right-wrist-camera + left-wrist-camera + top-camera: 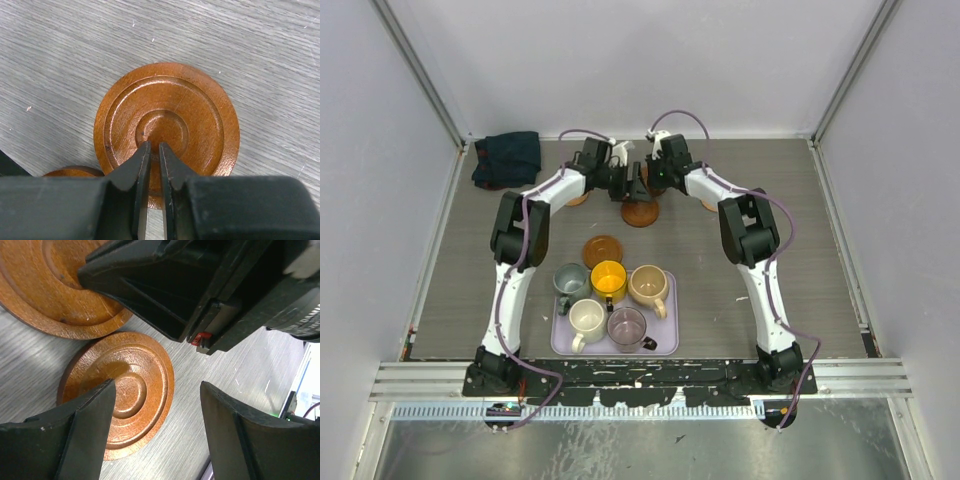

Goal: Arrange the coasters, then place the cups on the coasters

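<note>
One coaster [135, 371] lay beneath the spread left gripper [156, 387] toward the worktop's [800, 220] far edge. Beside it, the nearly closed right gripper [154, 148] touched a second coaster [167, 107].

The table [450, 270] surface is grey with a fine straight grain. The coasters [200, 115] are orange-brown wood tone with a pattern of concentric rings. The coaster nearest the tray [602, 251] reads a darker brown from above. The tray [671, 310] is lavender. Cup colours: grey-green cup [571, 279], yellow-orange cup [608, 280], tan-beige cup [648, 284], cream-white cup [587, 317], translucent mauve cup [627, 325]. The left gripper [156, 390] and right gripper [154, 149] are black. The arms [505, 300] are white with black joints and purple cables [542, 375]. The cloth [507, 160] is dark blue.
</note>
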